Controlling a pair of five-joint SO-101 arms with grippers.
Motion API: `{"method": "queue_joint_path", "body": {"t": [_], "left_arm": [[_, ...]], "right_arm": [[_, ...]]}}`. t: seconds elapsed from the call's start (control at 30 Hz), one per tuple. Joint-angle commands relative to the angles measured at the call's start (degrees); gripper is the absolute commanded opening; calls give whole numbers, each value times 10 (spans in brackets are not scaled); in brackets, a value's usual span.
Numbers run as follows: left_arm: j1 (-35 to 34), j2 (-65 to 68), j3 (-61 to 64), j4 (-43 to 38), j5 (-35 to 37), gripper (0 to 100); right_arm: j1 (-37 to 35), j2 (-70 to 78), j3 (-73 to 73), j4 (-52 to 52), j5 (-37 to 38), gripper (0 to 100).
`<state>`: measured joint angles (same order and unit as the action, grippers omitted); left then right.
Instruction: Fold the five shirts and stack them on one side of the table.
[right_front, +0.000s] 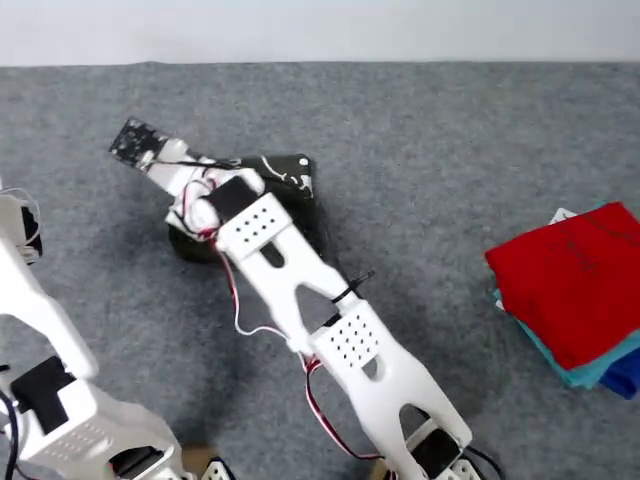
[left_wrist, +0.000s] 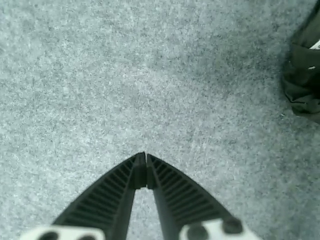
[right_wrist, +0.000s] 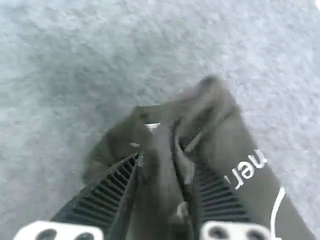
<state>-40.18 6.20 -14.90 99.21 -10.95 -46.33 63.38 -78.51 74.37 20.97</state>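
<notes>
High view: a grey, carpet-textured desk (right_front: 430, 150) seen from above. The right arm (right_front: 340, 330), white with red and white wires, stretches from the near edge toward the far left. Its end sits over a crumpled black shirt (right_front: 292, 176) lying left of centre. The left arm (right_front: 60, 400) stands at the near left corner. At the right edge, well apart from the black shirt, is a stack of folded shirts. A red shirt (right_front: 575, 275) is on top, with a teal shirt (right_front: 583, 376) and a blue shirt (right_front: 628, 378) showing beneath it.

Left wrist view: the left pincer (left_wrist: 145, 161) has its two dark ribbed fingers pressed together at the tips, with nothing between them. It is above bare grey desk (left_wrist: 125, 75). An edge of the black shirt (left_wrist: 305, 80) lies off to one side.

Right wrist view: the right pincer (right_wrist: 157, 160) is opening around a bunched fold of the black shirt (right_wrist: 220, 125). The dark cloth, with white markings, runs up between the fingers and spreads onto the grey desk (right_wrist: 75, 60).
</notes>
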Motion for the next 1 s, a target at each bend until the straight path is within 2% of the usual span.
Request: {"method": "queue_joint_path", "body": {"t": [0.0, 0.17, 0.23, 0.37, 0.47, 0.6, 0.77, 0.97], "left_arm": [[4, -29, -2, 1, 6, 6], [4, -29, -2, 1, 6, 6], [4, -29, -2, 2, 6, 6], [4, -29, -2, 2, 6, 6], [4, -29, -2, 2, 7, 6], [4, -29, -2, 3, 7, 6], [4, -29, -2, 1, 7, 6], [4, -29, -2, 0, 7, 6]], "right_arm": [[-15, -73, -51, 48, -23, 188], [12, -116, -78, 122, -26, 231], [40, -123, -75, 147, -24, 191], [104, -100, -74, 164, -6, 16], [148, -68, -74, 169, 37, 24], [187, -30, -78, 175, 39, 9], [177, -5, -75, 201, 41, 10], [95, 26, -78, 246, 40, 10]]}}
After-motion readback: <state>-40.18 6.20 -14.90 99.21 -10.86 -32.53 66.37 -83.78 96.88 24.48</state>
